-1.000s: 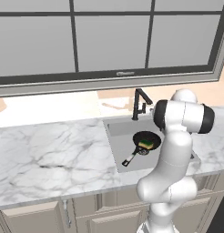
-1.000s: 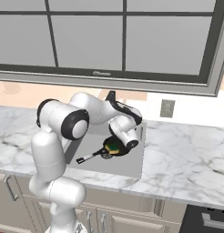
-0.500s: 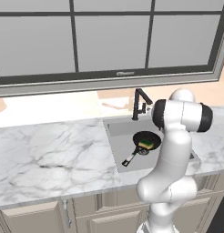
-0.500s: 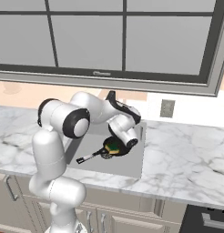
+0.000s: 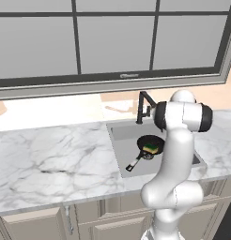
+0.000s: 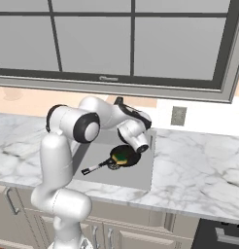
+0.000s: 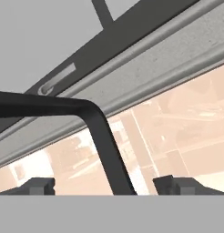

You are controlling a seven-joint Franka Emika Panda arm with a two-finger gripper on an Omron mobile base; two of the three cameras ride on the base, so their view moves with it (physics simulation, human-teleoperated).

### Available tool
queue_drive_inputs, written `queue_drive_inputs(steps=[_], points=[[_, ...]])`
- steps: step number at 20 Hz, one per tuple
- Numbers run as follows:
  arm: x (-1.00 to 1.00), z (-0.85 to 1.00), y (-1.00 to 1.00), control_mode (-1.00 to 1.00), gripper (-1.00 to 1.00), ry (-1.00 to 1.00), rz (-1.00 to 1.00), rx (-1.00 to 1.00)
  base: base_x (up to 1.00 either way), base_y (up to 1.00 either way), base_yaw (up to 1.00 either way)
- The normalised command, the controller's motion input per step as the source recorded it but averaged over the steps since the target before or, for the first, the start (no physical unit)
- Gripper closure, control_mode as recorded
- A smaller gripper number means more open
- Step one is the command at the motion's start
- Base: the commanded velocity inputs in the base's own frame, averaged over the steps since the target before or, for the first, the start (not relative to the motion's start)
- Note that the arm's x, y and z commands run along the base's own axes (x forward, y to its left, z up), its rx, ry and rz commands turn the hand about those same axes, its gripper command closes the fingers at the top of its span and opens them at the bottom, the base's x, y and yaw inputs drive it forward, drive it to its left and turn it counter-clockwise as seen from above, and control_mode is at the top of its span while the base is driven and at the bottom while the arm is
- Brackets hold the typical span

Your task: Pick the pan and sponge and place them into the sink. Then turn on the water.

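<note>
Black pan lies in the sink, handle running toward its front-left corner, sponge inside it. From the right, pan handle points left. Hand view: gripper spread wide, faucet between fingertips.

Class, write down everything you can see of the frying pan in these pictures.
The pan is small, round and black, with a long black handle that has a silver-grey band before its black tip. It looks like dark metal. It lies flat on the floor of the grey sink, handle pointing toward the front left corner. The green-topped sponge rests inside it. No water runs on it, and the gripper is not touching it.
</note>
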Motion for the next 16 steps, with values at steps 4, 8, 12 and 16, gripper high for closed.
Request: queue_drive_inputs(steps=[4,8,12,16], points=[[0.32,-0.09,0.0,-1.0,-1.0,-0.03,0.0,0.0,0.0,0.0,0.0],[0.29,-0.31,0.0,-1.0,-1.0,-0.03,0.01,0.0,0.0,0.0,0.0],[0.17,-0.5,0.0,-1.0,-1.0,-0.03,0.04,0.0,0.0,0.0,0.0],[0.22,-0.39,0.0,-1.0,-1.0,-0.03,0.04,0.0,0.0,0.0,0.0]])
